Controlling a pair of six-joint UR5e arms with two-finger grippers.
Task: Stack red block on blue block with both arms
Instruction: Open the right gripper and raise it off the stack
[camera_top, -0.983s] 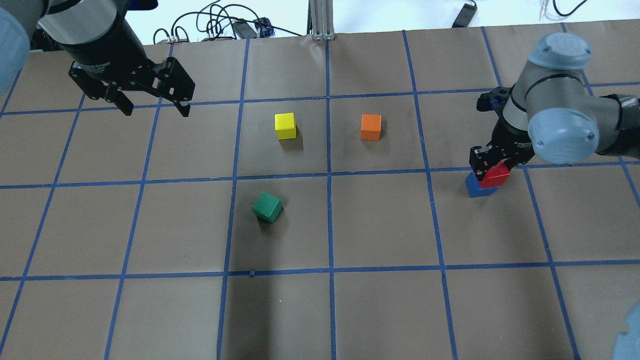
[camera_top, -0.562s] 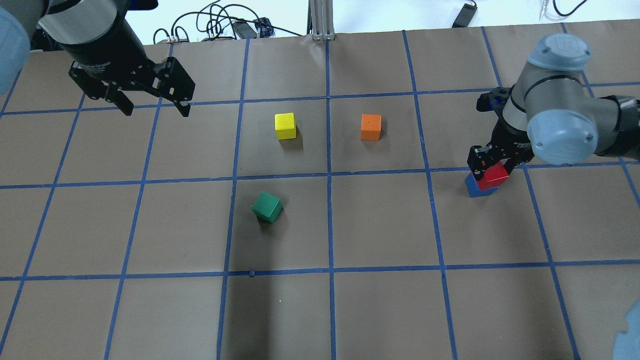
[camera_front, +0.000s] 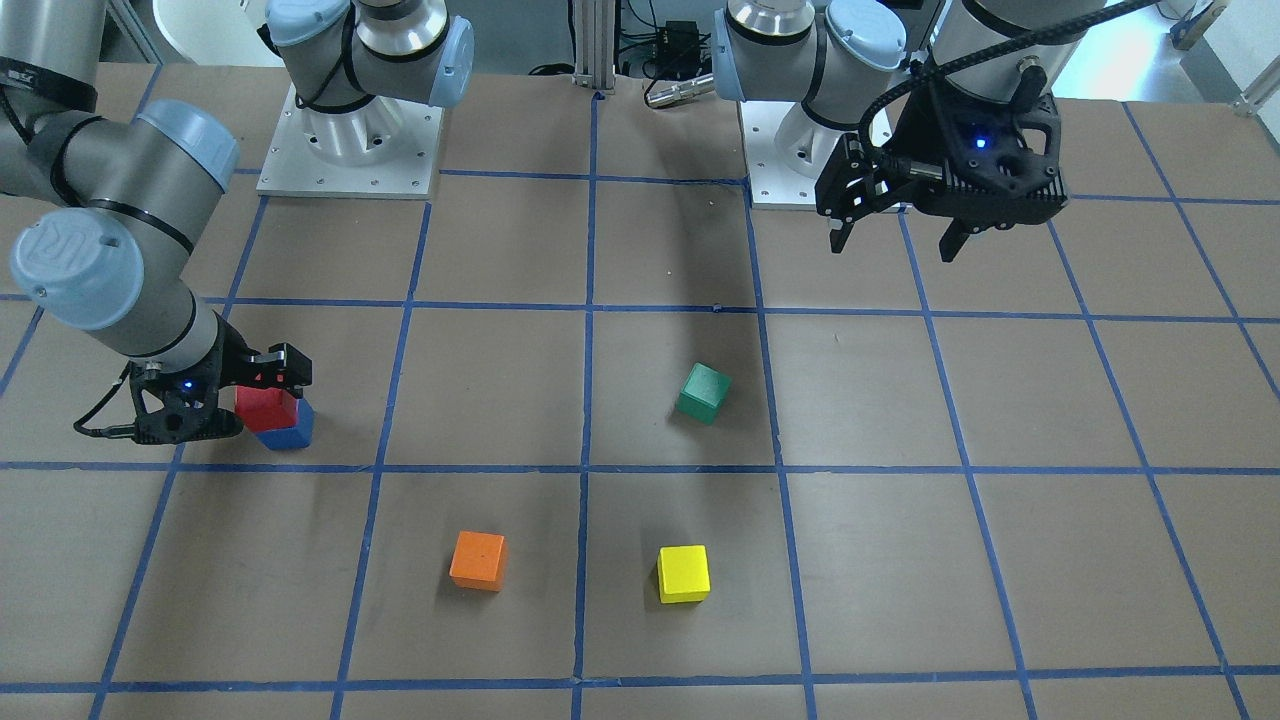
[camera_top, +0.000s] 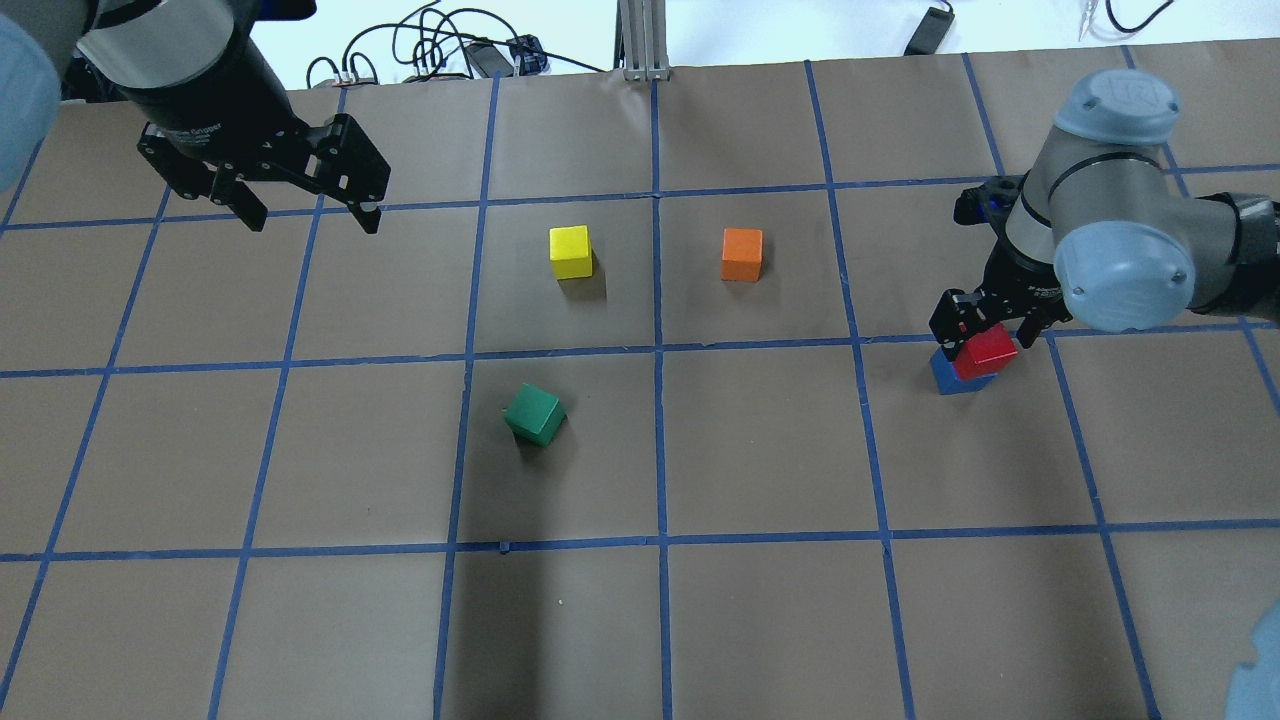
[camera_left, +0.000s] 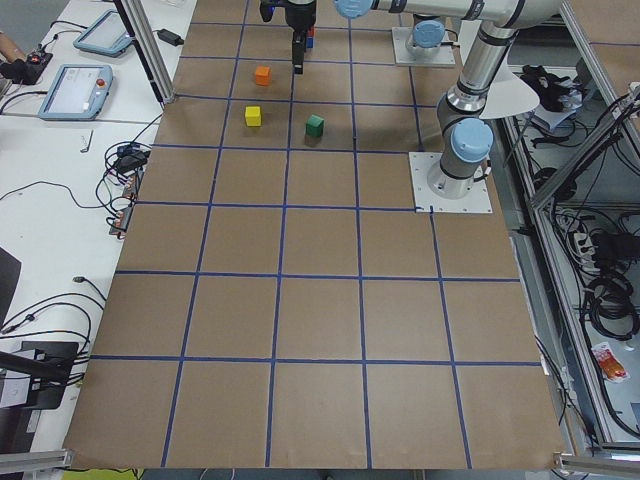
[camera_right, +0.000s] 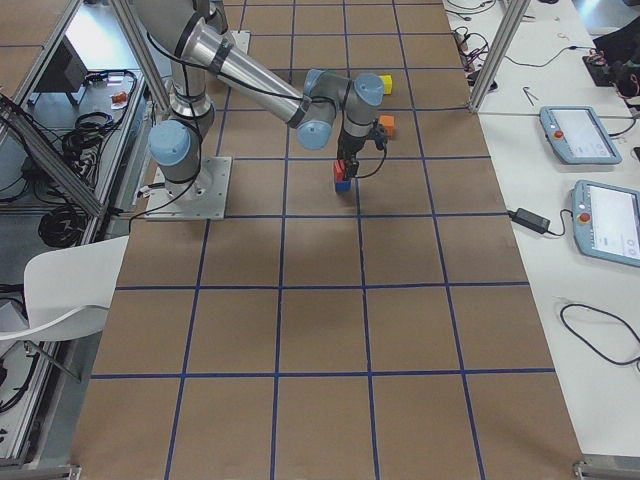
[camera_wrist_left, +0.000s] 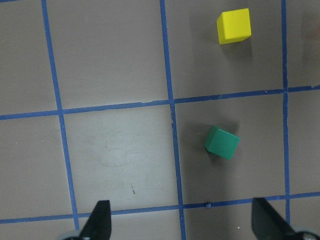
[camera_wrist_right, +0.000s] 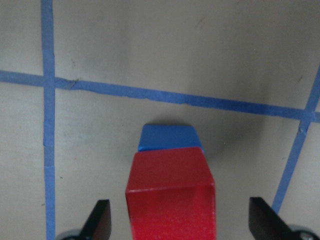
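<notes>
Right gripper (camera_wrist_right: 180, 225): low near table, pointing down, fingers (camera_wrist_right: 100, 222) spread wide. Right arm (camera_top: 1120, 260): wrist folded close above gripper. Left gripper (camera_top: 312, 222): held high, pointing down, fingers (camera_wrist_left: 100, 220) spread wide. Left arm (camera_top: 170, 50): rises steeply behind gripper.

Smooth, matt painted faces on the red block (camera_wrist_right: 170, 195) and blue block (camera_wrist_right: 167, 137); dull brown paper (camera_top: 760, 450) covers the counter (camera_top: 300, 620), gridded with faintly shiny blue tape (camera_top: 659, 450). The right arm (camera_top: 1090, 185) shows satin grey metal with smooth pale-blue caps (camera_top: 1120, 275), the right pincer (camera_top: 988, 335) matt black plastic.
</notes>
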